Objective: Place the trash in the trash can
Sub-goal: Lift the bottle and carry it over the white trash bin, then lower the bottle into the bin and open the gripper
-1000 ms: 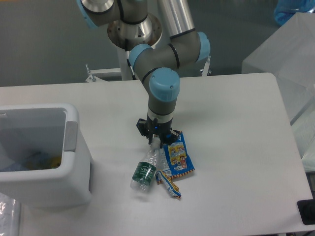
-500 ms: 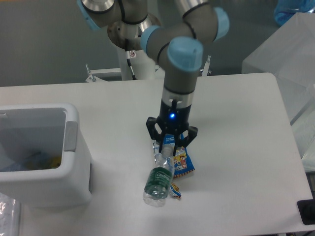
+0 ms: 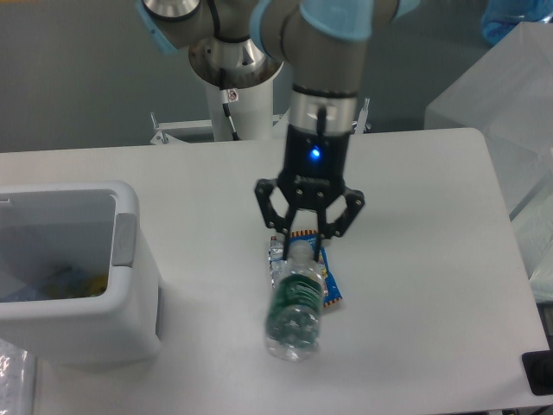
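Note:
My gripper [image 3: 307,245] is shut on the neck end of the crushed clear plastic bottle [image 3: 295,305] with a green label, which hangs lifted above the table and points toward the camera. Under and behind the bottle lies the flat blue snack wrapper [image 3: 329,286], its orange-edged rim and a strip of its blue face right of the bottle showing. A small piece of wrapper [image 3: 276,252] peeks out left of the bottle neck. The white boxy trash can [image 3: 73,268] stands at the left edge of the table, well left of the gripper, with some litter visible inside it.
The arm's base column [image 3: 243,73] rises at the back of the white table [image 3: 415,216]. Clear plastic sheeting [image 3: 510,104] sits off the right side. A dark object [image 3: 539,373] lies at the lower right corner.
The gripper has risen with the bottle in it, lifting it off the table and toward the camera. The snack wrapper stays on the table, now mostly covered by the bottle.

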{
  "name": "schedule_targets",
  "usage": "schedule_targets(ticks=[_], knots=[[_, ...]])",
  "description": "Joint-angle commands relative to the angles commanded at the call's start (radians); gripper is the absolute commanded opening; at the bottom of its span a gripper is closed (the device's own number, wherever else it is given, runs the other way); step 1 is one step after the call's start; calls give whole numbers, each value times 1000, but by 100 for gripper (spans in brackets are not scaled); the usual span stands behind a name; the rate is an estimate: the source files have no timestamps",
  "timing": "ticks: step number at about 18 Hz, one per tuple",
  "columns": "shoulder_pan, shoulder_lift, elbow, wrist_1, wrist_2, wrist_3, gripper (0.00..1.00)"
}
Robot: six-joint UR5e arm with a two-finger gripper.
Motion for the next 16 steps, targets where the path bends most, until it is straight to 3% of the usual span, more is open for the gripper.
schedule_targets(ticks=[6,9,16], knots=[[-123,52,9,0,0,-69,41],[-201,49,2,0,2,-75,44],[-290,25,-23,-2,2,-78,44]])
